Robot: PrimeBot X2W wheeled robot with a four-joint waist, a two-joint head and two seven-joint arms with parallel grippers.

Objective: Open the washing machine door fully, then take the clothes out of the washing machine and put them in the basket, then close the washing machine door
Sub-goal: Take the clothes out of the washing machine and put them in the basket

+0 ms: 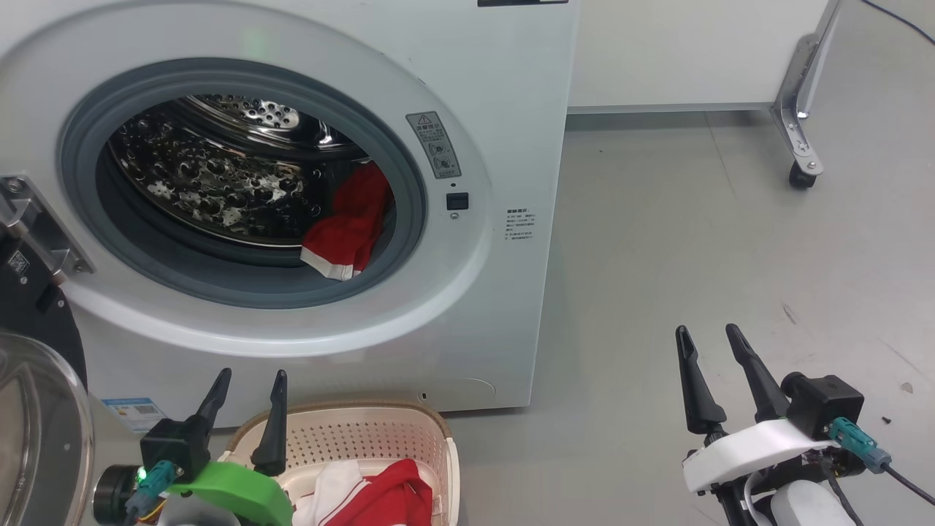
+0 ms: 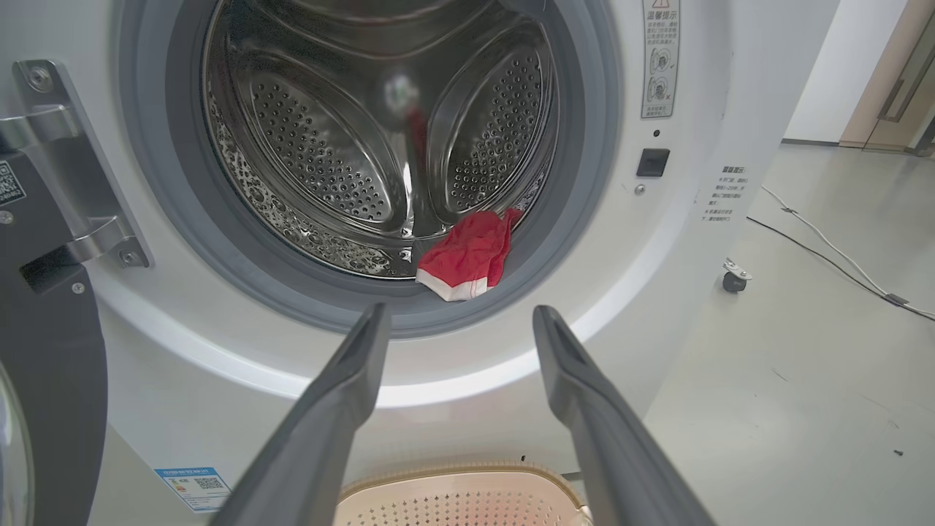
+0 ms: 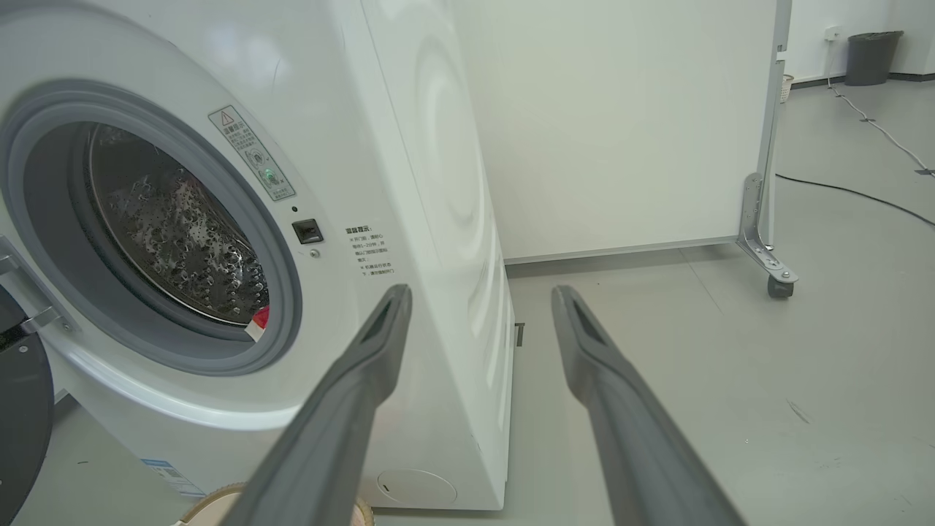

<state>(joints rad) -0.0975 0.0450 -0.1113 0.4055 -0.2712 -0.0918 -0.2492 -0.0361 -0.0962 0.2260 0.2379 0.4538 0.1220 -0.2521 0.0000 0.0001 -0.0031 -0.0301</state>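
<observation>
Nearest: left gripper, fingers apart, empty, over the basket's left end, pointing at the washer port.
Right gripper: fingers apart, empty, over bare floor, well right of the washer.
Basket: on the floor, just before the washer's foot, below the port.
Clothes: red with white parts, lying in the basket.
Door: swung out to the left on its hinge, clear of the port; looks fully open, though most of it is cut off by the frame edge.
Washer: white front-loader, grey seal exposed all round.
Drum: perforated steel. One red piece with white trim lies at its lower right, against the seal's inner lip.
Behind: wheeled metal frame by the far wall.
Done: door opening; part of the unloading, judging by the basket's contents.
Left: fetch the red piece, drop it in the basket, shut the door.
Stage: judged past the middle; neither gripper touches anything.
</observation>
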